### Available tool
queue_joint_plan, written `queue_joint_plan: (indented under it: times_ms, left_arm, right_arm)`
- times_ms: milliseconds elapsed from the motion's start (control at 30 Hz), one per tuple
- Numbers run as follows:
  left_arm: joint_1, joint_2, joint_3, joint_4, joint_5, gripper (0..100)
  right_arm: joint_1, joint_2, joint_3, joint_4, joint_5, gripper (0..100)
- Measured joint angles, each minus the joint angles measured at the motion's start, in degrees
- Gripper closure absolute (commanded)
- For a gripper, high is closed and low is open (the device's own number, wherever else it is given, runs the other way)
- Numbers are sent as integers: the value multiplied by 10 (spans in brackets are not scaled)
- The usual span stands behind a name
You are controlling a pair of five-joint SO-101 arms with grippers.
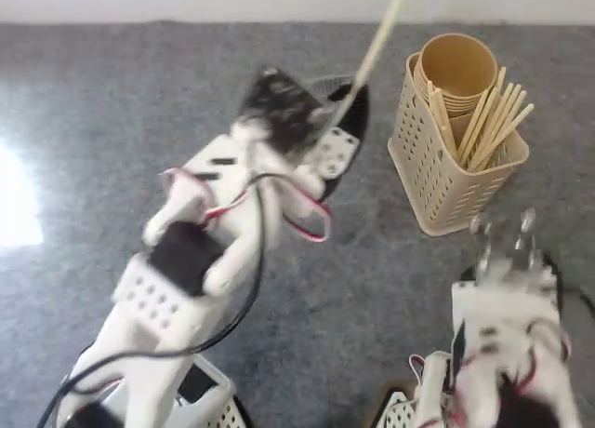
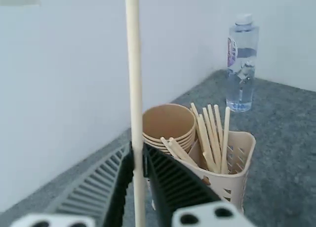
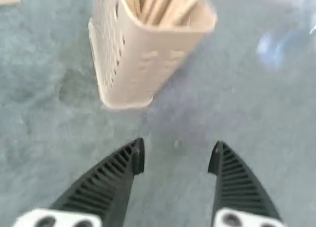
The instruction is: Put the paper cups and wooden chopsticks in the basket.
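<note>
Chopstick (image 1: 376, 42) is pinched at its low end by the left gripper (image 2: 138, 158) & held roughly upright, off the table near the basket (image 1: 423, 167), prob. to drop in end-first beside the cups (image 1: 456, 65), w/ the right gripper (image 3: 175, 155) spread wide & holding nothing, close by.

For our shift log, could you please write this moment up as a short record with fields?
left gripper: shut on the held chopstick, which stands upright
right gripper: open, empty, well above the table, short of the basket
basket: upright, with stacked paper cups and the stored chopsticks side by side inside
background: water bottle standing on the table near the wall
left to do: held chopstick not yet in the basket
</note>
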State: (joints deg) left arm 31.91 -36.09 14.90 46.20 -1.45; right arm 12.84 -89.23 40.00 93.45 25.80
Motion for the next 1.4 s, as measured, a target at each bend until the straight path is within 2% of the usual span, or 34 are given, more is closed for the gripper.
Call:
queue_joint_plan:
  times_ms: [100,367,500,633,800,1033,1200,1400]
  left_arm:
    - [22,40,-3,-24,0,986]
    - [55,116,-3,-106,0,985]
    - [55,171,-3,-159,0,979]
    - [63,226,-3,-196,31,920]
    - [69,258,-3,-262,85,988]
    - [117,265,-3,-322,63,987]
    - [119,265,-3,-301,61,983]
    - [90,230,-3,-100,53,848]
  right_arm:
    - [2,-52,23,1,27,775]
    - [0,-56,54,24,91,775]
    - [13,-56,63,27,96,775]
    - [36,-56,91,27,96,775]
    - [78,-56,97,27,98,775]
    - [97,-56,109,27,98,775]
    - [97,-56,110,27,98,775]
    - [97,-56,110,27,98,775]
